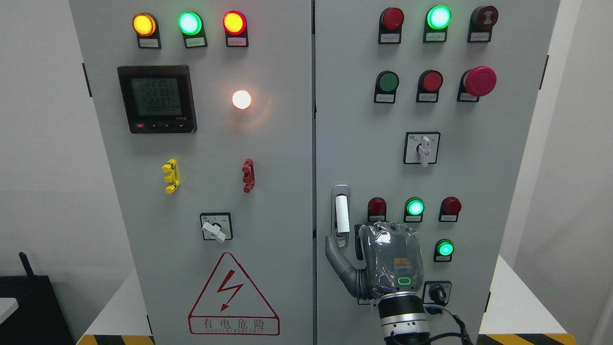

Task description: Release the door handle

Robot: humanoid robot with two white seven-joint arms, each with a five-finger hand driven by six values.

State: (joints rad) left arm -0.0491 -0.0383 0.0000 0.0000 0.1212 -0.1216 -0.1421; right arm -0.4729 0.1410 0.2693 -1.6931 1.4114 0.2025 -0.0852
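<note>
At the bottom edge, right of the middle, the right hand (390, 256) rests against the cabinet door (364, 120).

Its thumb (335, 249) touches the foot of the door handle (341, 215); the other fingers seem curled in and hold nothing (I see only their back). The handle stands just up-left of the palm. The release looks nearly finished; next, draw the hand away.

Behind the cabinet you had plain white walls (33, 143), a black case (28, 306) at lower left, and hazard-striped edging (115, 339) below.
</note>
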